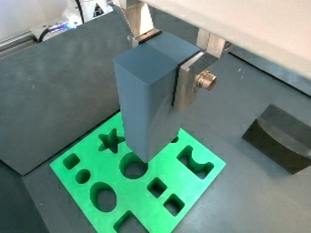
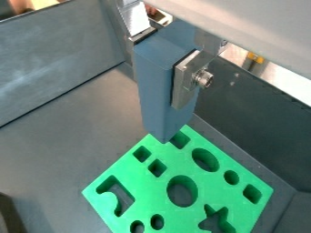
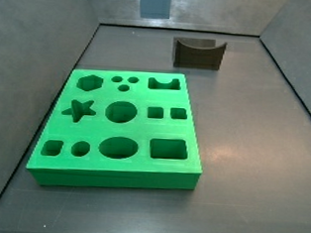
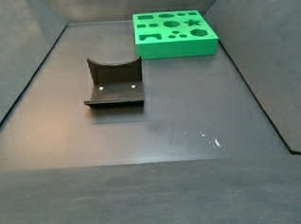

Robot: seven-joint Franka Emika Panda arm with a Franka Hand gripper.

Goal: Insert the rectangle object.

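Gripper (image 1: 170, 68) is up above the green board (image 1: 85, 187), jaws pinching the rectangle object (image 1: 148, 100) — a plain grey-blue block held upright between the silver finger plates (image 1: 191, 80). Same grip shows in both wrist views: gripper (image 2: 165, 73), block (image 2: 158, 86) hanging long-axis down, lower end clear of the board (image 2: 127, 187), not in any hole.

In a side view only the block's lower end (image 3: 154, 1) shows at the top edge, above the far end of the floor, behind the board (image 3: 62, 162); fingers are out of frame there. In a side view from the opposite end, neither gripper nor block is in frame.

Board lies flat on the dark floor (image 3: 249, 144), all cutouts empty — rectangular hole (image 3: 168, 148) sits at its near right corner in that view, beside the big oval.

Dark brown block with a curved notch (image 3: 199, 53) stands apart from the board (image 4: 175, 32), also visible at (image 4: 114, 82) and (image 1: 282, 136).
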